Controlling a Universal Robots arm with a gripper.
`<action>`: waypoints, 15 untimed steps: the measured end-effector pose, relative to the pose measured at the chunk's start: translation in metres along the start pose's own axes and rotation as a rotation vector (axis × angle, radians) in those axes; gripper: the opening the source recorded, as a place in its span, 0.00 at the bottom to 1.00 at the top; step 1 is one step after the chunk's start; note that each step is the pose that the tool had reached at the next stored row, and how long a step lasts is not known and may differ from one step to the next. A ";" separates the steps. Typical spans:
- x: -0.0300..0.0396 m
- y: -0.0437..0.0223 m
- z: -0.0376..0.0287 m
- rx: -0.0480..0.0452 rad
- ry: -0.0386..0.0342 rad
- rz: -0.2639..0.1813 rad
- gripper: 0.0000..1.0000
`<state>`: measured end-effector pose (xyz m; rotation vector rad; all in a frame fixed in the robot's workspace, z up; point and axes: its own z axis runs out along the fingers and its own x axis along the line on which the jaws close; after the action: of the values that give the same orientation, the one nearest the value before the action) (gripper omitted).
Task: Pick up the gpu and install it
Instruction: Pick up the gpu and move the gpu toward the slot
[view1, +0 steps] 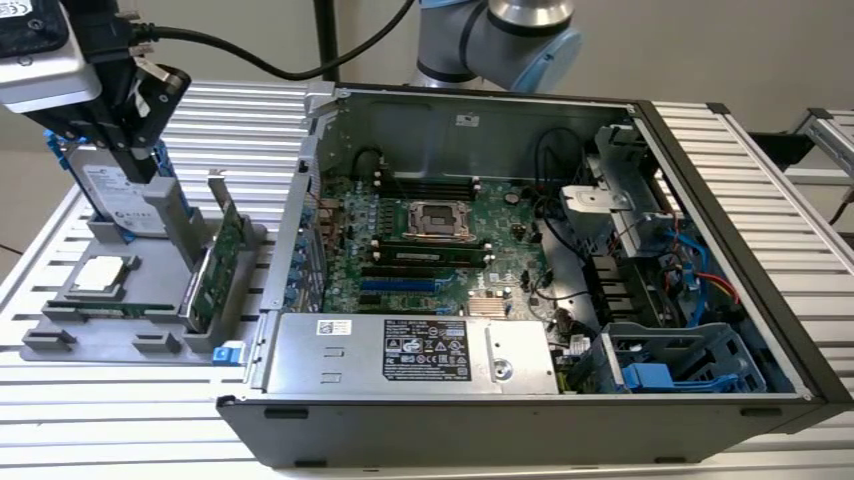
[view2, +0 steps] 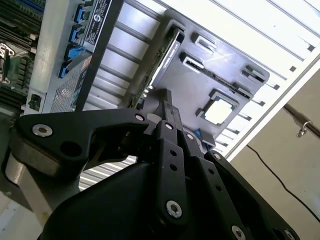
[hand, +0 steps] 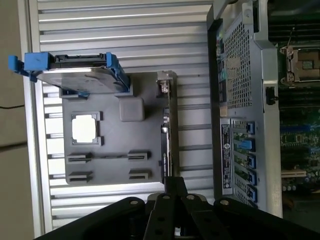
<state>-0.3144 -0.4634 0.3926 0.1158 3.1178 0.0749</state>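
The gpu (view1: 214, 262) stands on edge in a slot of the grey holder (view1: 80, 325) at the exterior view's left, green board up, silver bracket (view1: 218, 195) at its far end. Both wrist views show the gpu edge-on (hand: 166, 127) (view2: 168, 54) in that slot. My gripper (view1: 143, 168) hangs above the holder, beside the hard drive and clear of the card. Its black fingers (hand: 173, 186) (view2: 165, 106) are shut together with nothing between them.
A silver hard drive with blue rails (view1: 114, 195) (hand: 80, 75) stands at the holder's far end, and a processor chip (view1: 104, 275) (hand: 86, 128) lies flat on it. The open computer case (view1: 534, 250) sits to the exterior view's right, motherboard (view1: 427, 240) exposed. The table is ribbed aluminium.
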 end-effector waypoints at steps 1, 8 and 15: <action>0.0000 0.0000 0.0000 0.0000 0.0000 0.000 0.00; -0.0001 -0.0004 0.0000 -0.0001 -0.0001 0.000 0.00; -0.0001 -0.0005 0.0000 0.0000 0.0000 0.000 1.00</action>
<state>-0.3144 -0.4639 0.3926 0.1157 3.1178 0.0748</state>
